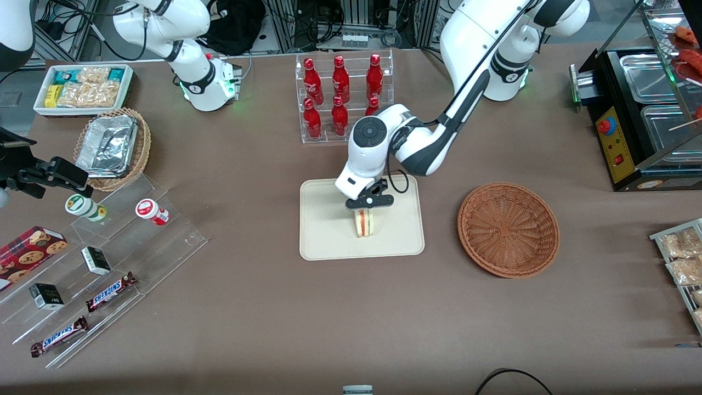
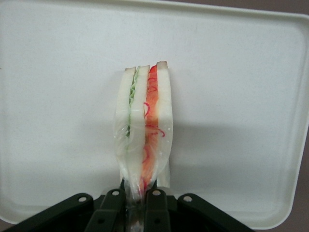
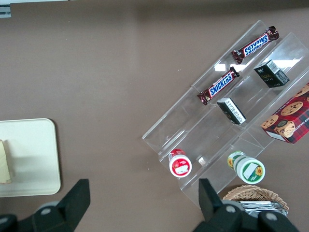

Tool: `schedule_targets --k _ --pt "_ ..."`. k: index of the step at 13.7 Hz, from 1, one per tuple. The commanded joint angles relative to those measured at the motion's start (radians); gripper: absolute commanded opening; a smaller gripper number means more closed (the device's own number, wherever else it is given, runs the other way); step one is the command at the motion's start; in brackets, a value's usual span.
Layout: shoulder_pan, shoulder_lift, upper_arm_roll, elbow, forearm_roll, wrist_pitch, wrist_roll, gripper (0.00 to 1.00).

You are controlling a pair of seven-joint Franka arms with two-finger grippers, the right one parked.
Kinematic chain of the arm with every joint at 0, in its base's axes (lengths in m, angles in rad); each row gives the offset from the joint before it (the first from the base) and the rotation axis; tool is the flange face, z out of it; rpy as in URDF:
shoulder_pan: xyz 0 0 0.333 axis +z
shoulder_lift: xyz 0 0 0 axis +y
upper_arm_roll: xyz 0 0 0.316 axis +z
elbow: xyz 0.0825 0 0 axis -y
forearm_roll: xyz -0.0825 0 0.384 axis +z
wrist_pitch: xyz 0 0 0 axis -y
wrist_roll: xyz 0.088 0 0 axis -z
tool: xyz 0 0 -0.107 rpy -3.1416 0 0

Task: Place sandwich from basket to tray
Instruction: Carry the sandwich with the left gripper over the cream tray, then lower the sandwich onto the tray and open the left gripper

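Front view: the left gripper (image 1: 368, 211) sits over the tray (image 1: 329, 241), and its body hides the upper end of the sandwich (image 1: 363, 224); whether the lower edge of the sandwich touches the tray surface is hard to judge, though it appears to rest there or just above. Wrist view: the two fingers (image 2: 112, 203) are drawn in close on the clear wrapper at one end of the sandwich (image 2: 145, 130), pinching it; the pinched tip itself is hidden between the pads. The sandwich stands on edge with its bread slices vertical, long axis running from the gripper toward the front camera, green layer on one side and red-orange layer on the other. The tray (image 2: 58, 121) fills most of the wrist view, with one edge cut off. The reddish-brown wicker basket (image 1: 508, 229) lies beside the tray toward the working arm's end of the table, well apart from it and holding nothing. A clear rack of red bottles (image 1: 343, 96) stands farther from the front camera than the tray. Stepped acrylic shelves with Snickers bars (image 1: 109, 292) lie toward the parked arm's end.
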Motion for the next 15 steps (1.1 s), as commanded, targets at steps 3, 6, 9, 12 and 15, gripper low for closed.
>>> schedule_targets --k 3,6,9,12,15 --pt "-0.009 0.017 0.002 0.032 0.009 0.0 0.008 1.0" --pt "-0.009 0.005 0.0 0.04 0.013 -0.008 0.001 1.0" --pt "-0.005 -0.058 0.003 0.043 0.002 -0.057 -0.01 1.0" --pt "0.011 -0.158 0.012 0.043 -0.001 -0.16 -0.012 1.0" --pt "0.02 -0.262 0.055 0.043 0.001 -0.273 -0.012 1.0"
